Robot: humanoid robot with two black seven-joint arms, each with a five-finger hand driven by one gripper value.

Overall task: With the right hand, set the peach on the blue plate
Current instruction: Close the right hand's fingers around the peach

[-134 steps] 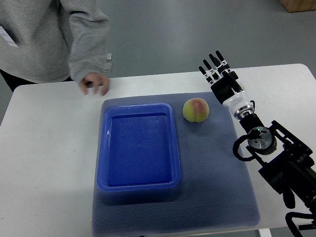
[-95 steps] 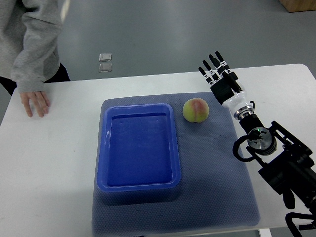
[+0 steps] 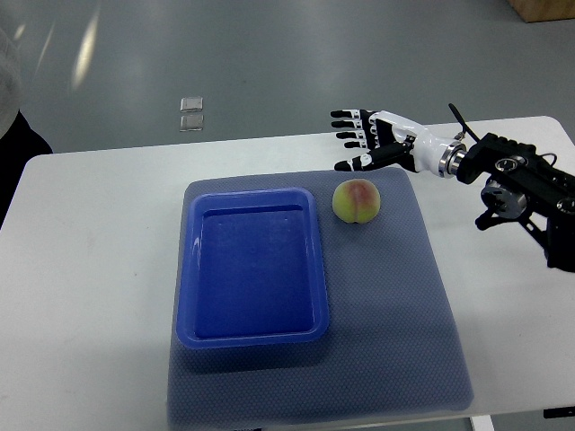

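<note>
A yellow-green peach (image 3: 357, 200) with a pink blush lies on the dark blue mat (image 3: 395, 323), just right of the blue plate (image 3: 252, 266), a deep rectangular tray with nothing in it. My right hand (image 3: 358, 140) comes in from the right edge and hovers just beyond the peach, fingers spread and pointing left, holding nothing. The left arm does not show.
The mat lies on a white table (image 3: 90, 287). A person's grey sleeve (image 3: 7, 63) shows at the upper left corner. Two small clear squares (image 3: 190, 113) lie on the grey floor beyond the table.
My right hand has swung left and turned sideways, from right of the peach to just beyond it. The person's hand has left the table and drawn back out of view.
</note>
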